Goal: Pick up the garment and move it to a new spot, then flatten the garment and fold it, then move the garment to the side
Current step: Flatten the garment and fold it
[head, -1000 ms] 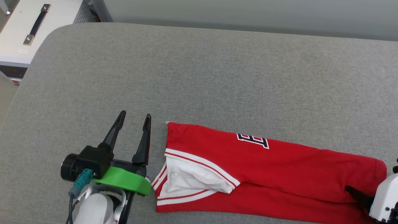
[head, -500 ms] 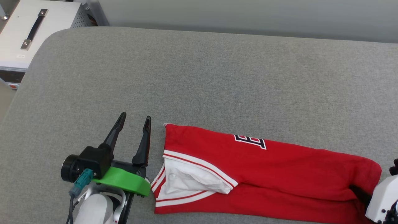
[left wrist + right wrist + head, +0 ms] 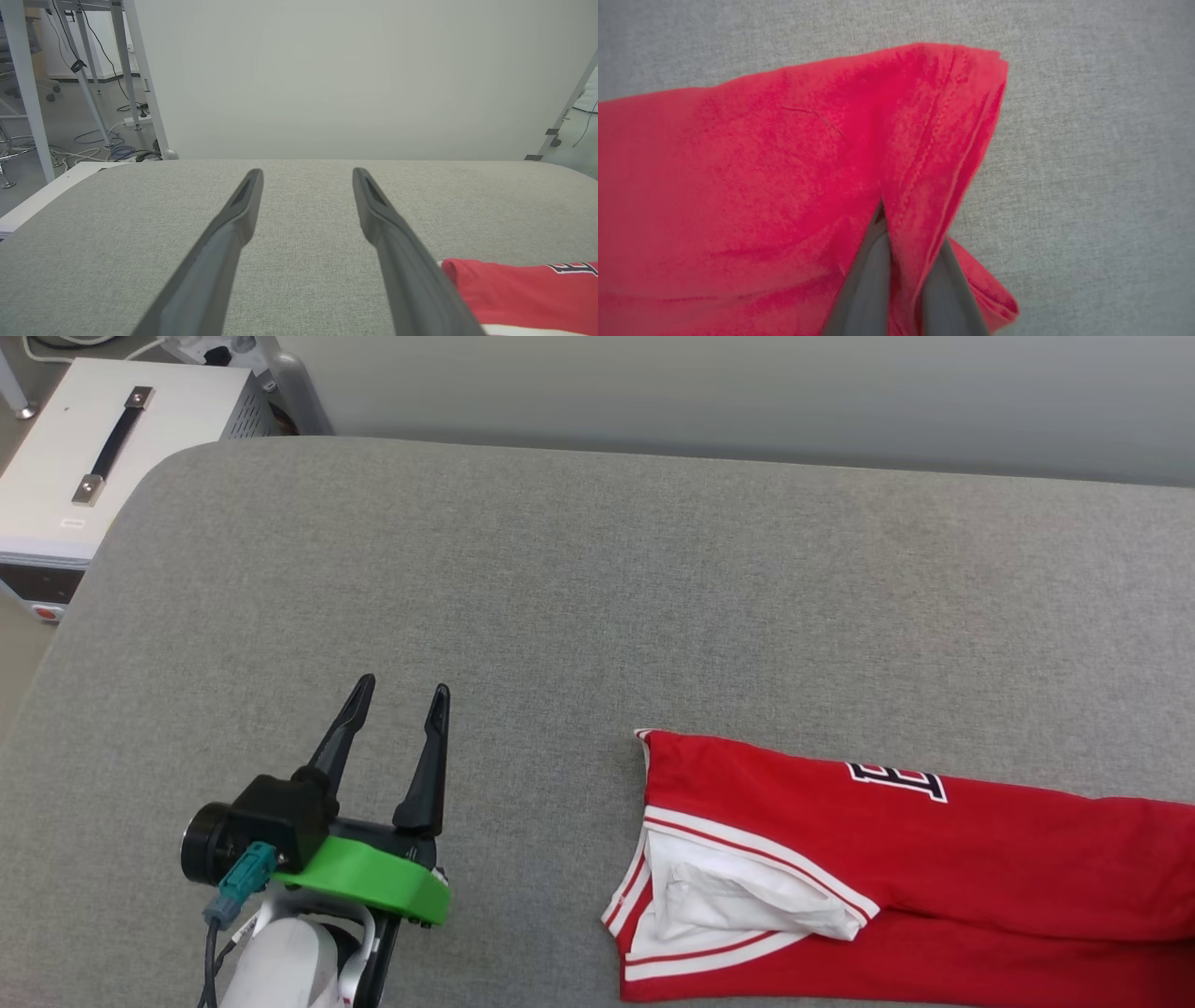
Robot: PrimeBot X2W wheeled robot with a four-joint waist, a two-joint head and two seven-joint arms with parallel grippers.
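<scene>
Head view showed the garment [image 3: 980, 868], a red jersey-knit T-shirt with white fabric showing inside and red-white striped trim, lying as a long folded band at about 4 o'clock of the frame on the grey fabric-covered table [image 3: 560, 569]. Its long axis ran roughly from 9 to 3 o'clock and dipped a little toward 3. The trimmed end faced 9 o'clock.

The left gripper [image 3: 404, 686] sat at 7 o'clock with its two dark fingers spread wide, empty and pointing toward 12. The shirt lay off to its 3 o'clock, well apart, with bare grey cloth between them.

In the right wrist view, the right gripper [image 3: 910, 233] had its fingers drawn nearly together on a raised ridge of red cloth beside the stitched hem corner. So the right arm had the shirt by its 3 o'clock end, and the left arm was nearer only to the trimmed end. I judged that any pull to the side would run along the band's length and leave the trimmed end trailing.

Much was cut off. The head view's right and bottom edges hid the shirt's far end, and only part of a black, white-edged letter showed. I couldn't tell how many layers the right fingers had pinched. A white metal box with a black handle [image 3: 84, 467] stood beyond the table at 10 o'clock.
</scene>
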